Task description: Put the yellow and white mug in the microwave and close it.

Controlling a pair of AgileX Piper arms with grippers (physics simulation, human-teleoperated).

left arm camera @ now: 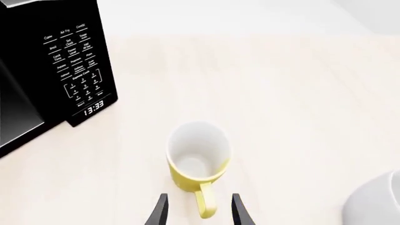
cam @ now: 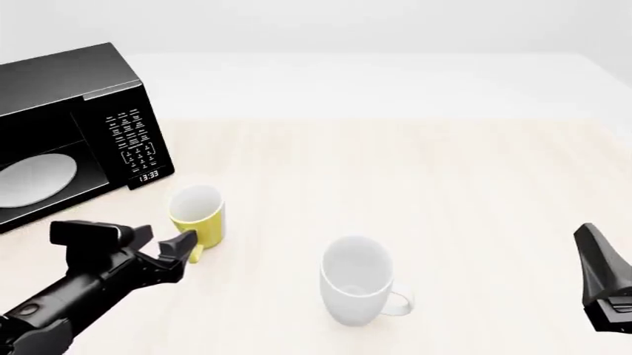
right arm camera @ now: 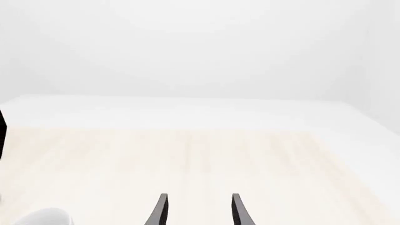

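The yellow and white mug (cam: 197,214) stands upright on the table just in front of the microwave (cam: 69,126), handle toward me. In the left wrist view the mug (left arm camera: 196,161) has its yellow handle lying between my left gripper's (left arm camera: 200,212) open fingers, which do not close on it. The left gripper (cam: 183,245) sits low at the mug's near side. The microwave's door is open, showing the white turntable (cam: 35,179); its keypad (left arm camera: 78,65) faces me. My right gripper (right arm camera: 198,211) is open over bare table, at the front view's right edge (cam: 597,248).
A larger all-white mug (cam: 357,281) stands upright near the table's middle front, handle to the right; its edge shows in the left wrist view (left arm camera: 375,201). The pale wooden table (cam: 415,170) stretches between the mugs and the right arm.
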